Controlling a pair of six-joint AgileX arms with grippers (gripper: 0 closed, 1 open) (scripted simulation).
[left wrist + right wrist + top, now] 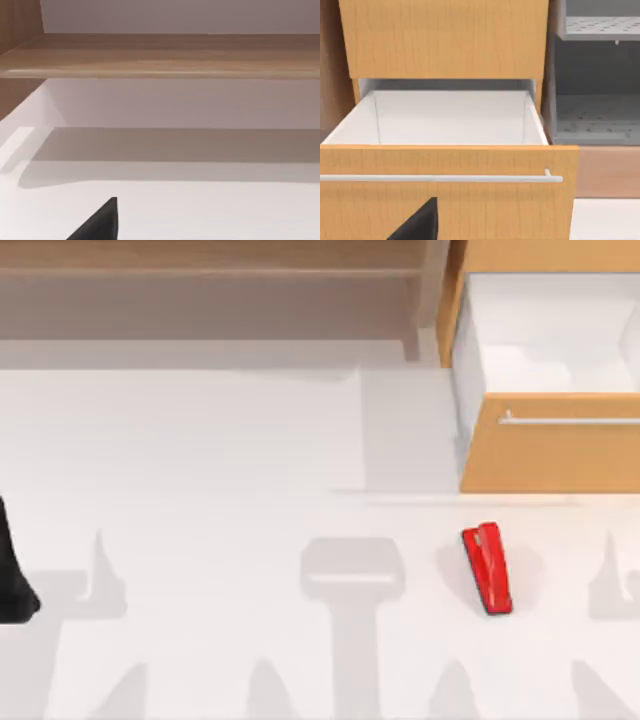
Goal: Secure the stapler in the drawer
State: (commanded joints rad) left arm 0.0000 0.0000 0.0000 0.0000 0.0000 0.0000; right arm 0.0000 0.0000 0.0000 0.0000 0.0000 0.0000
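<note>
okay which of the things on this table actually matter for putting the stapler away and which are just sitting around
Part of the job:
- stapler, lying on the table in front of the drawer
- drawer, pulled open

Just there:
- long wooden shelf at the back left
- grey rack beside the drawer

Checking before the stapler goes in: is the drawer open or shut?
Open: the drawer is pulled out, its white interior showing behind the handle.

A rendered office-like workspace: a plain white worktop [200, 460] backed by a long brown wooden shelf [200, 290], an orange-brown wood drawer [550, 455] with a thin silver bar handle [570, 421] pulled open, and a small red stapler [488, 568] lying on the worktop in front of it.
</note>
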